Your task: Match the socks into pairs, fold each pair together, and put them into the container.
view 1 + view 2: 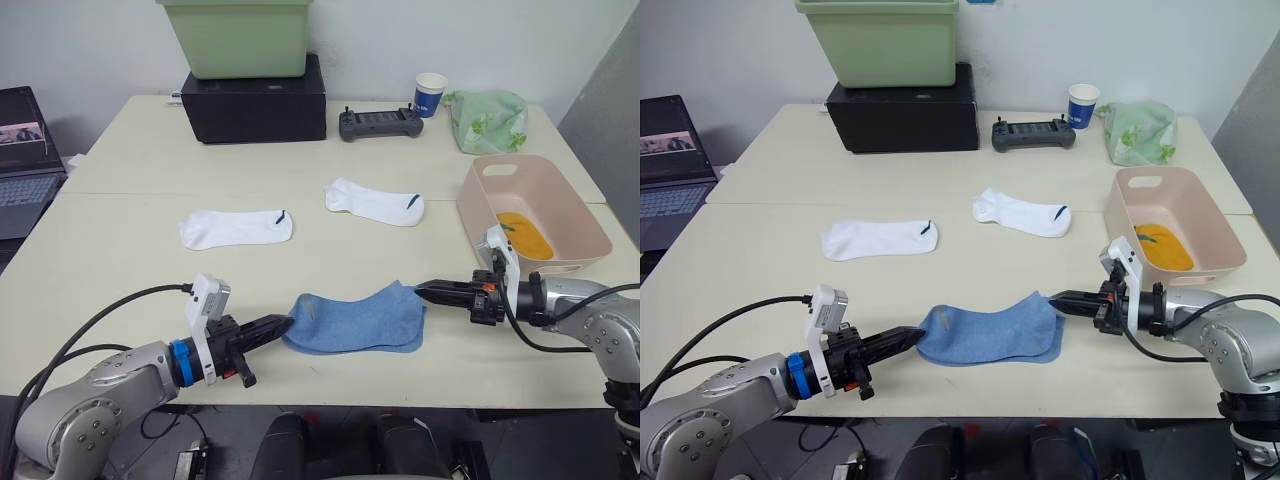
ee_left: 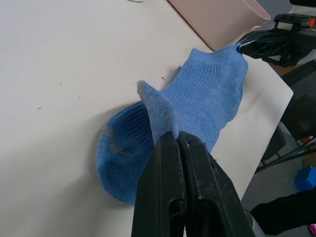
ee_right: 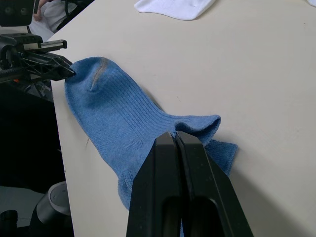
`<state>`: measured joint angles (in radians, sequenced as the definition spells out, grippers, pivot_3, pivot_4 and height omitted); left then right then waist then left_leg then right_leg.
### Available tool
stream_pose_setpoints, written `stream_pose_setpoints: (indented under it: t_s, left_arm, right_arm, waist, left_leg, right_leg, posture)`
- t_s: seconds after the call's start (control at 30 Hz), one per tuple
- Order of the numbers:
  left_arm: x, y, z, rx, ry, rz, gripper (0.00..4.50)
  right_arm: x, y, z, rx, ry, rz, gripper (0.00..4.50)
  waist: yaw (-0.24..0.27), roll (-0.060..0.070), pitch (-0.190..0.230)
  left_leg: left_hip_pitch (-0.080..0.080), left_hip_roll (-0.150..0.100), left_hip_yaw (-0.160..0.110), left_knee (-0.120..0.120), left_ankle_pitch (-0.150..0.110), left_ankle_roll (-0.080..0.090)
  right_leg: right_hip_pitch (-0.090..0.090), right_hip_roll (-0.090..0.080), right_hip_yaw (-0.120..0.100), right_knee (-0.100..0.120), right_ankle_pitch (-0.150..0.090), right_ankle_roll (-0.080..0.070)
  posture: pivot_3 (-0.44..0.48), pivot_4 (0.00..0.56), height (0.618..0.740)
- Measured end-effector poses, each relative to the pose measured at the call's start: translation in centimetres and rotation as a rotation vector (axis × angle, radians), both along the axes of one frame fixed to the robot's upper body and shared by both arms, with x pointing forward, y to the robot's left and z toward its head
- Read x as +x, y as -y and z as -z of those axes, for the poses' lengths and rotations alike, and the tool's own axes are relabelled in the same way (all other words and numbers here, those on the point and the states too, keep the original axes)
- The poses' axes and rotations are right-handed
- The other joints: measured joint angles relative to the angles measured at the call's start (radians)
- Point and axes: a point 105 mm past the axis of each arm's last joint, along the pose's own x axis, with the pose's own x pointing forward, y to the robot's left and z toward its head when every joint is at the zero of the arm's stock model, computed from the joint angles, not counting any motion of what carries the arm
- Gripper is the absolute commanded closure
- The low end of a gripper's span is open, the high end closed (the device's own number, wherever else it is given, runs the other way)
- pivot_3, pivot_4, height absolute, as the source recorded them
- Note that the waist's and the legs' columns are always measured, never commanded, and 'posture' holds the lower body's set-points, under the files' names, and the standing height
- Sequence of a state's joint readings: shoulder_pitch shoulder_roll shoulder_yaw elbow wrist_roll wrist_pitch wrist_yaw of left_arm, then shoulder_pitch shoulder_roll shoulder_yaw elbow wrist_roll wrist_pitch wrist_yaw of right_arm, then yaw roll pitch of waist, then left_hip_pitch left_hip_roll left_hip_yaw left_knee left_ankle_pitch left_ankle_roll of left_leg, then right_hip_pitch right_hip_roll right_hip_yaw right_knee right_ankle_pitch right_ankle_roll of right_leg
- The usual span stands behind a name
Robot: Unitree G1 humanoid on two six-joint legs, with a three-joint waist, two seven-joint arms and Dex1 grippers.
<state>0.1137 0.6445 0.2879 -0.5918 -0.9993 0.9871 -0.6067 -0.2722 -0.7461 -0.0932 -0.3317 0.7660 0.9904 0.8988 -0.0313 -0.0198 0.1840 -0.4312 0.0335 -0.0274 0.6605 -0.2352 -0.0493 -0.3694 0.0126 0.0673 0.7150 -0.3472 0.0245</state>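
Observation:
Two light blue socks (image 1: 355, 320) lie stacked on each other at the table's front centre. My left gripper (image 1: 285, 323) is shut on their toe end, and the left wrist view shows the cloth pinched into a raised fold (image 2: 158, 111). My right gripper (image 1: 420, 290) is shut on the cuff end (image 3: 195, 126). Farther back, two white socks (image 1: 235, 228) (image 1: 375, 203) lie flat and apart. The pale pink container (image 1: 545, 190) stands at the right, with mustard-orange socks (image 1: 522, 235) inside it.
A light green bin (image 1: 237, 35) sits on a black box (image 1: 255, 100) at the back. A black controller (image 1: 378, 123), a blue paper cup (image 1: 431, 94) and a leaf-print cloth (image 1: 487, 120) line the back right. A laptop (image 1: 25, 170) is at the far left.

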Motion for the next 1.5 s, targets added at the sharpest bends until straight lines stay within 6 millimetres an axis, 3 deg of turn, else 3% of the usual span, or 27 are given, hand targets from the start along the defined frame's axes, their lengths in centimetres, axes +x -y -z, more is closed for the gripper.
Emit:
stream_pose_setpoints:
  t_s: [0.13, 1.5]
  left_arm:
    - [0.1, -0.2, 0.1, 0.031, 0.02, 0.013, 4.49]
    - [0.5, -0.4, 2.0, 0.072, -0.009, -0.004, 4.49]
  right_arm:
    - [-0.5, 0.2, 1.1, -0.005, -0.038, 0.012, 4.5]
    - [0.3, 0.3, 3.0, -0.102, 0.014, 0.056, 4.5]
  waist:
    - [0.0, 0.0, 0.0]
    - [0.0, 0.0, 0.0]
  left_leg:
    - [0.0, 0.0, 0.001, 0.0, 0.0, 0.0]
    - [0.0, 0.0, 0.0, 0.0, 0.0, 0.0]
  right_leg:
    - [0.0, 0.0, 0.001, 0.0, 0.0, 0.0]
    - [0.0, 0.0, 0.001, 0.0, 0.0, 0.0]
  posture:
    - [0.0, 0.15, 0.74]
    - [0.0, 0.15, 0.74]
